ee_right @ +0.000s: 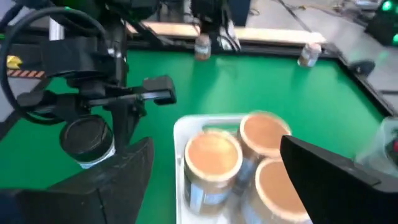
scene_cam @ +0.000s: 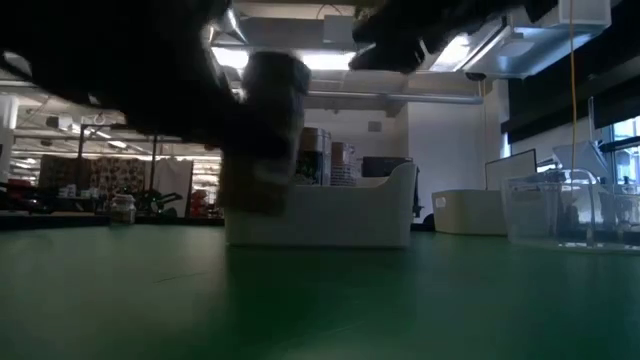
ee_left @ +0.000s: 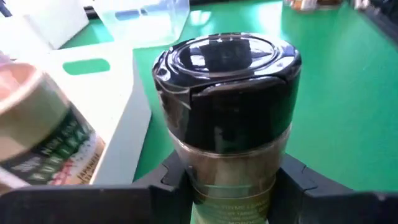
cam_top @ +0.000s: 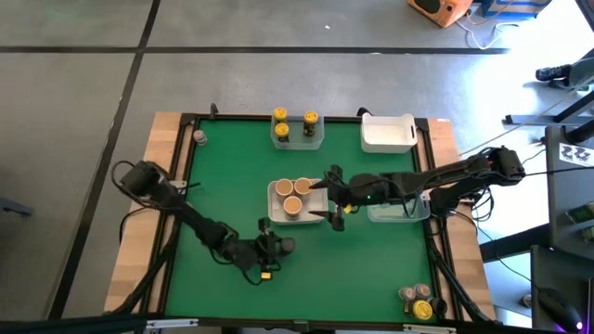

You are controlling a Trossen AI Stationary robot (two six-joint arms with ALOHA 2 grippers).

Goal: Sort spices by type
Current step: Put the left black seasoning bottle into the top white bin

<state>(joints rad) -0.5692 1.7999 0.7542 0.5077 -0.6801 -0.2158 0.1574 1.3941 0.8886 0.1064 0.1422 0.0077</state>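
The green-topped table with its wooden border (cam_top: 186, 250) carries several plastic tubs, evidently one per spice type. At its far edge a white rectangular tub (cam_top: 387, 133) sits apart from a small clear tub (cam_top: 297, 133) that holds three yellow-capped jars (cam_top: 309, 119). Near the middle, a white tub (cam_top: 276, 199) groups three tan-capped jars (cam_top: 295, 197), and just beside it on the right stands a clear empty-looking tub (cam_top: 399, 211). The right gripper (cam_top: 331, 197) hangs over the right edge of the middle white tub, its fingers spread wide with nothing between them, probably having nothing further to do there or waiting for a new pick. The left gripper (cam_top: 275, 247) is nearer the front, left of centre, closed around a small glass jar with a glossy black cap (ee_left: 227, 106), gripping it high on the body so that it stays upright, just beside the middle tub. A few unsorted jars (cam_top: 418, 301) wait in the front right corner, and one lone jar (cam_top: 199, 137) stands at the far left edge.
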